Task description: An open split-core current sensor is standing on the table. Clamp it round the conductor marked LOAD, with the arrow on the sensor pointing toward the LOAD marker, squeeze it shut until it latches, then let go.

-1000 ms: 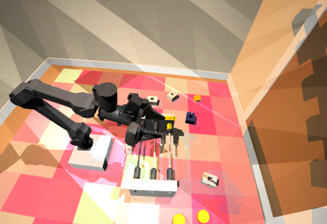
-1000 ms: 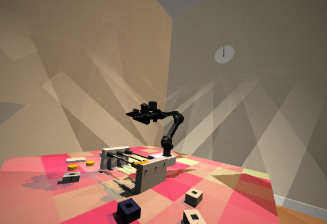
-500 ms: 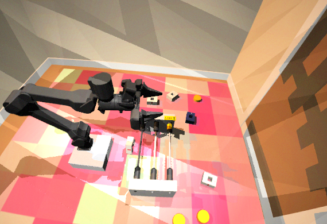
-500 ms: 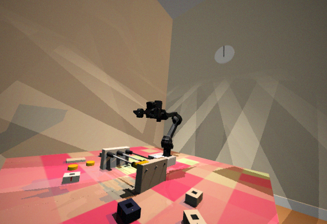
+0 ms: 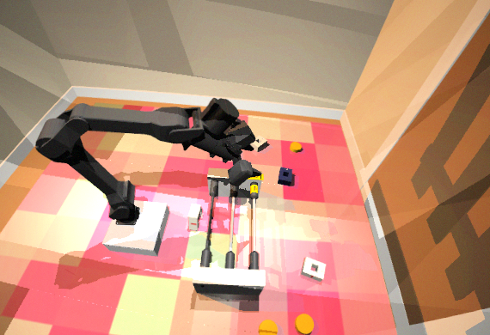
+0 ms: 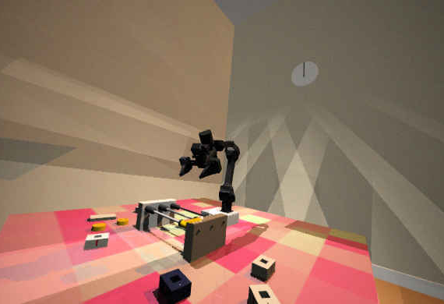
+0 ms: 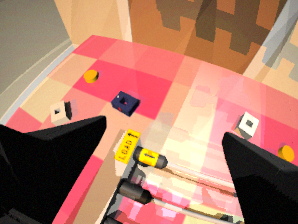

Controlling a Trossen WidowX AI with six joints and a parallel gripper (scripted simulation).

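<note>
The LOAD marker [image 5: 258, 176] [image 7: 128, 146] is a yellow label on one end block of the rack. The conductor beside it [image 5: 254, 223] [image 6: 166, 217] is a pale rod with a yellow band on its dark end sleeve. My gripper [image 5: 256, 157] [image 6: 191, 175] [image 7: 164, 129] is open and empty, high above the rack near its LOAD end. A narrow white piece with a red mark [image 5: 194, 216] stands between the rack and the arm base; it may be the open sensor, but its jaws and arrow cannot be made out. No sensor shows round the LOAD conductor.
A dark blue block [image 5: 285, 176] [image 6: 174, 285] [image 7: 125, 102], a white block [image 5: 308, 270] [image 6: 96, 242] and cream blocks [image 5: 258, 143] [image 6: 263, 268] surround the rack. Several orange discs [image 5: 296, 147] [image 5: 304, 324] lie around it, and a flat pale bar [image 6: 103, 217] lies far back.
</note>
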